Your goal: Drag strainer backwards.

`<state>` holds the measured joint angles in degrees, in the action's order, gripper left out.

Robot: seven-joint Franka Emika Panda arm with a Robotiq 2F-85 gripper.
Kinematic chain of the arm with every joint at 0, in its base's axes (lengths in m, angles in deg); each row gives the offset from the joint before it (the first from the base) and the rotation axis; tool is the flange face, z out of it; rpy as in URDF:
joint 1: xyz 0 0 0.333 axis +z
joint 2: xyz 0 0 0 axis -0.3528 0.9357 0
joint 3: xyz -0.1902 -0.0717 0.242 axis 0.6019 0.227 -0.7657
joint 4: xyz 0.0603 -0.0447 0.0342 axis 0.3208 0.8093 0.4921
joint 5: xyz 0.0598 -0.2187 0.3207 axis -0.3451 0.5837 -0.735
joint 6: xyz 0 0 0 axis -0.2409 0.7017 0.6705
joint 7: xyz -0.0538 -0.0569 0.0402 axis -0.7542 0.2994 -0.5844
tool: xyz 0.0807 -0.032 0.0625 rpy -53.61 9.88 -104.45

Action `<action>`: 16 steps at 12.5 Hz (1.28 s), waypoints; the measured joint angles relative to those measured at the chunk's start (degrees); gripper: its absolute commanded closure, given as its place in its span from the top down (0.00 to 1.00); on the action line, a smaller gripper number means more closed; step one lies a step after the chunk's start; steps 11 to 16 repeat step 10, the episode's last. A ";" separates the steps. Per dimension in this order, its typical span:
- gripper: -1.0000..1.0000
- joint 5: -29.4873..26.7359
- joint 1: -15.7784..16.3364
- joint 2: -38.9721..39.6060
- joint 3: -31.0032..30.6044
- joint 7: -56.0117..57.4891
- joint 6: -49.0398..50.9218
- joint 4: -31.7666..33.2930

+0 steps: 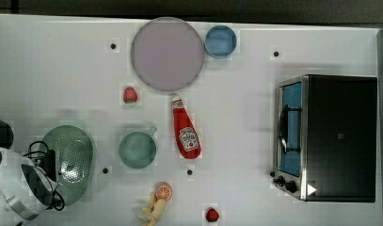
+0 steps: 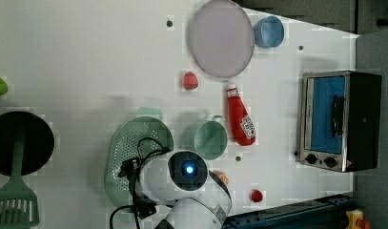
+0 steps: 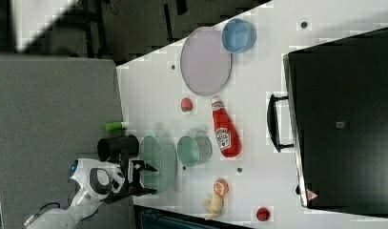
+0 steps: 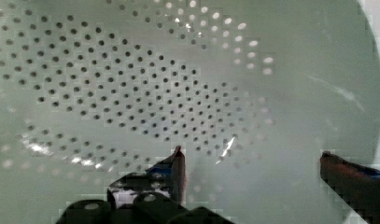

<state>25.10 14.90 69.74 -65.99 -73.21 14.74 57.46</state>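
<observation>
While the black two-fingered gripper (image 3: 145, 178) hangs with its fingers spread wide and nothing between them, the pale green oval plastic strainer (image 3: 159, 162) lies right beneath it, its dotted bowl close under the fingertips (image 4: 178, 161). Just beyond the strainer stands a round green mug (image 3: 193, 150).
</observation>
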 measured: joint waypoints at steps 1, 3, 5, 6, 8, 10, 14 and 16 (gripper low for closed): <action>1.00 0.24 0.20 -0.53 0.34 0.00 -0.73 0.00; 1.00 0.56 1.43 -3.16 3.16 0.84 0.20 -0.22; 1.00 -0.12 0.90 -8.32 6.06 5.26 4.28 -0.11; 1.00 -0.01 0.90 -11.64 8.43 8.34 7.61 -0.34; 1.00 0.20 -0.36 -19.04 12.90 16.23 14.60 -1.79; 1.00 0.36 -1.37 -26.03 18.30 25.07 20.73 -4.76; 1.00 0.36 -1.37 -26.03 18.30 25.07 20.73 -4.76; 1.00 0.36 -1.37 -26.03 18.30 25.07 20.73 -4.76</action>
